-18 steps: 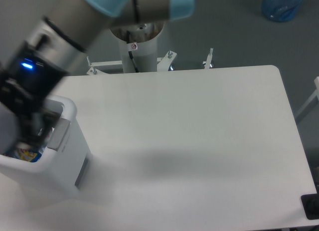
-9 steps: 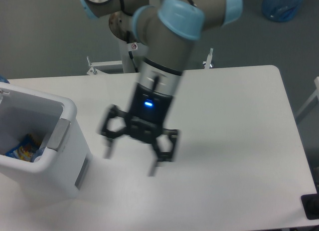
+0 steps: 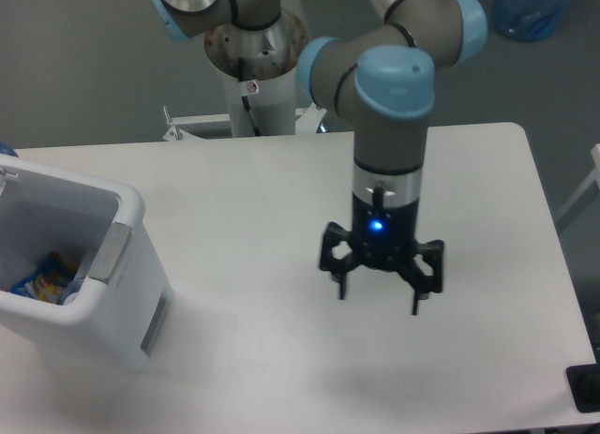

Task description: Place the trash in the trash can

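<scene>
White worktop fills most of the frame. Lower left: white bin standing on it, thick rounded rim, grey handle patch on the side facing centre. Inside the bin, low at the left edge, a bit of trash shows, blue, yellow and white, partly hidden by the rim; cannot tell which piece or how many. Lower right corner: small black thing at the worktop edge, cut off by the frame.

Centre right: hand pointing down at a slant over bare worktop, fingers spread wide, nothing between them. Blue light lit on the wrist just above. Its shadow lies on the worktop below and left. Hand is well apart from the bin.

Above it the grey arm with light blue joint caps rises to upper centre, down to its white base post behind the far worktop edge. Upper right corner: blue object on the grey floor, blurred.
</scene>
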You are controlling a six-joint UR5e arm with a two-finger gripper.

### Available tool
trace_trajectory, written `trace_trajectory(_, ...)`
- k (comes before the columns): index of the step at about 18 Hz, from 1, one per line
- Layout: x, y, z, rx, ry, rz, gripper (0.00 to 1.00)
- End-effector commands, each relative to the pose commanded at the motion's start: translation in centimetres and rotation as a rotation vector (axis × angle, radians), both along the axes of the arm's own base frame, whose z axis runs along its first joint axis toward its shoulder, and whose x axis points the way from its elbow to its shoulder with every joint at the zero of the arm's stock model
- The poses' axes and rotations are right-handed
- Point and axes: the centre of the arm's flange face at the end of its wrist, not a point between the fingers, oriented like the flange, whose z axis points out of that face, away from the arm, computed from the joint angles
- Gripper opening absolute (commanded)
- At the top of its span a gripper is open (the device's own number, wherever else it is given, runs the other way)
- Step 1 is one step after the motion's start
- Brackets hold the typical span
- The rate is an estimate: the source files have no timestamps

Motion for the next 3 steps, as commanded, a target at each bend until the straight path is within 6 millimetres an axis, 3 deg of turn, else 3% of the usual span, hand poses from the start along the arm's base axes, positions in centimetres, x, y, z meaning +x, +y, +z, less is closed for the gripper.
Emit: trace_trajectory(3, -0.5, -0.1, -2.0, -0.077, -0.013, -0.082, 1.00)
